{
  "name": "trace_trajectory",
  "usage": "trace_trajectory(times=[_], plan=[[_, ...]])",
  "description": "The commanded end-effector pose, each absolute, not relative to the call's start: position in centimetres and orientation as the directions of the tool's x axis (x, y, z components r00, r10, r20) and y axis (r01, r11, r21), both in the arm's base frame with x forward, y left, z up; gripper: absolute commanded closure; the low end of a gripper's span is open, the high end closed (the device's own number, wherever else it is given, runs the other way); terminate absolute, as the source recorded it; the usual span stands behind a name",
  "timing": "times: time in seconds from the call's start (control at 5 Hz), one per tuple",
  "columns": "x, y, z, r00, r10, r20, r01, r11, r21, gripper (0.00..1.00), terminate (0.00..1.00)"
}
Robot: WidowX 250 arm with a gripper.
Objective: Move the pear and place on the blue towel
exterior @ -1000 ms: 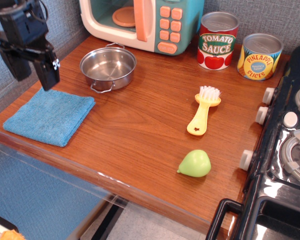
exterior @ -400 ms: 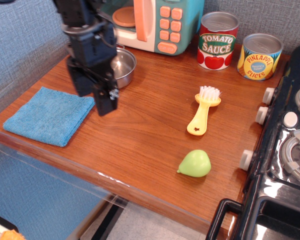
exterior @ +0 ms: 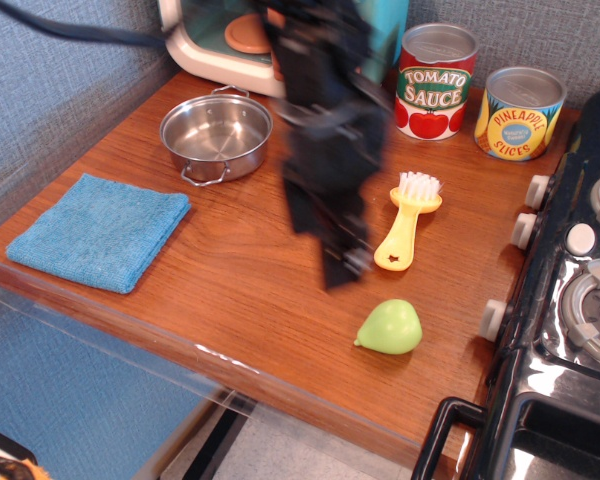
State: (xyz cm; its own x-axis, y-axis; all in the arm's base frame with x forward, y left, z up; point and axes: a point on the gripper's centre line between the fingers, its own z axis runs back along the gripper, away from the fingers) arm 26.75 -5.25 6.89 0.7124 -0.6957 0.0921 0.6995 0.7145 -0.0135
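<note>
The light-green pear (exterior: 390, 327) lies on its side near the front edge of the wooden counter, its tip pointing left. The folded blue towel (exterior: 100, 231) lies at the counter's front left corner with nothing on it. My black gripper (exterior: 323, 250), blurred by motion, hangs over the middle of the counter, above and to the left of the pear and apart from it. Its two fingers stand apart and hold nothing. It is far to the right of the towel.
A yellow brush (exterior: 408, 232) lies just right of the gripper, behind the pear. A steel pot (exterior: 217, 135) stands behind the towel. A toy microwave (exterior: 205, 35), a tomato sauce can (exterior: 435, 82) and a pineapple can (exterior: 520, 113) line the back. A toy stove (exterior: 580, 290) borders the right.
My gripper has swept from above the towel at far left, past the pot, to the middle of the counter near the pear. The pear and towel have not moved.
</note>
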Motion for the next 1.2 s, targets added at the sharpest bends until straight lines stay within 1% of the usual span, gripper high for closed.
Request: trace_trajectory(times=[0.0, 0.2, 0.4, 0.8, 1.0], plan=[[25.8, -11.1, 5.7, 0.643, -0.760, 0.095, 0.762, 0.647, 0.020, 0.00, 0.00], [25.9, -12.1, 4.3, 0.647, -0.760, 0.065, 0.759, 0.650, 0.041, 0.00, 0.00], [26.7, -11.7, 3.3, 0.681, -0.732, 0.033, 0.728, 0.681, 0.080, 0.00, 0.00], [26.7, -10.8, 2.4, 0.695, -0.719, 0.000, 0.717, 0.693, 0.074, 0.00, 0.00], [25.8, -10.0, 2.1, 0.705, -0.709, -0.023, 0.709, 0.703, 0.056, 0.00, 0.00]])
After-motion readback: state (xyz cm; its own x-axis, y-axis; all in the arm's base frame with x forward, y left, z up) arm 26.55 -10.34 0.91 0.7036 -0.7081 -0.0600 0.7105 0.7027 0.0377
